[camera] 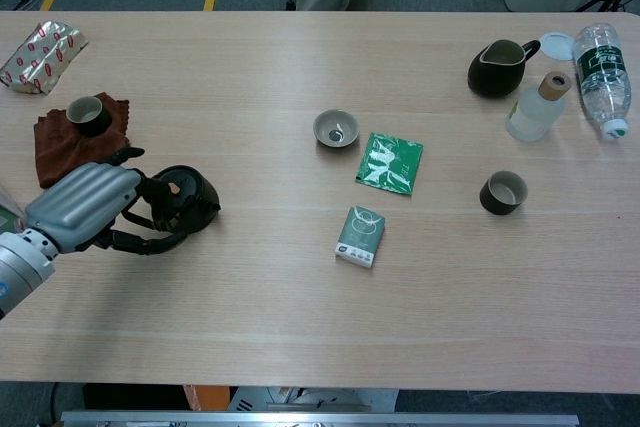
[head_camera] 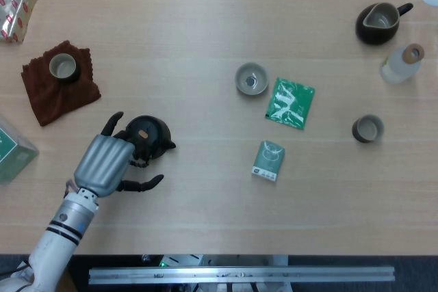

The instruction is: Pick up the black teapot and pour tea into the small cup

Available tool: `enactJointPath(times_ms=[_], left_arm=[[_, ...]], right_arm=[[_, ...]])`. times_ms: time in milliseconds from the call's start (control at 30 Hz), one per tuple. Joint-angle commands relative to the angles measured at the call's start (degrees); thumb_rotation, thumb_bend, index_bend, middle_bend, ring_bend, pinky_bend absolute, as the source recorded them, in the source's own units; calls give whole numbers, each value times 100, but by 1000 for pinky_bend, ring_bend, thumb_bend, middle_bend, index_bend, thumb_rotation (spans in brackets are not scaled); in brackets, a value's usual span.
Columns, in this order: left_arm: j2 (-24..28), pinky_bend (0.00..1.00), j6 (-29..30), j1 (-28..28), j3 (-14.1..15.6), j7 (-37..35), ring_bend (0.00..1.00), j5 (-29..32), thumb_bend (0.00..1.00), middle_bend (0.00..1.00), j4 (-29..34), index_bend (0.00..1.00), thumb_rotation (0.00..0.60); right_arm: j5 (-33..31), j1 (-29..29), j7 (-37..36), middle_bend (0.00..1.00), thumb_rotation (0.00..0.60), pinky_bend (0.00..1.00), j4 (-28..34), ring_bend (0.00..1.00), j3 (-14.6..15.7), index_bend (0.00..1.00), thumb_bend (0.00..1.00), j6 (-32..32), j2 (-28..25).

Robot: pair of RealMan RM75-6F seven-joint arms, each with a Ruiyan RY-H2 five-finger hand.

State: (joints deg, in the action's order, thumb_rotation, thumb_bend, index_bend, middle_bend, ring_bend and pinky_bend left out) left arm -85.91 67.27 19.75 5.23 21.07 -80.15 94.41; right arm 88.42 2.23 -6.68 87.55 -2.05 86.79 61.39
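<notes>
The black teapot stands on the table at the near left. The left hand cups it, fingers spread around its left side; whether they grip is unclear. Right of centre sits the small cup. Only the chest view shows a water bottle far right.

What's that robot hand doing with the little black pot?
The robot's left hand is at the black teapot near the left end of the wooden table, with its fingers curled around the pot's side. The teapot sits on the table, not yet lifted. No tea has been poured: the small cups, like the grey cup in the middle and the dark cup further right, stand apart from the pot. The right hand is out of sight.
</notes>
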Motion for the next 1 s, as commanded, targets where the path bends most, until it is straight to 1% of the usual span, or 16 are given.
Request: enactJointPath(times_ms=[33, 367, 1000], left_arm=[[-19, 55, 7, -23, 4, -30, 368, -18, 184, 502, -26, 487, 212], [-146, 55, 101, -155, 54, -98, 367, -146, 183, 501, -223, 489, 212], [-260, 55, 38, -288, 109, -161, 367, -197, 183, 501, -401, 493, 214]], right_arm=[[-1, -2, 0, 295, 600, 261, 7, 181, -1, 343, 141, 2, -4], [4, -8, 24, 295, 600, 261, 37, 181, -13, 343, 141, 20, -17], [-8, -32, -2, 295, 600, 261, 50, 181, -11, 343, 141, 23, -31]])
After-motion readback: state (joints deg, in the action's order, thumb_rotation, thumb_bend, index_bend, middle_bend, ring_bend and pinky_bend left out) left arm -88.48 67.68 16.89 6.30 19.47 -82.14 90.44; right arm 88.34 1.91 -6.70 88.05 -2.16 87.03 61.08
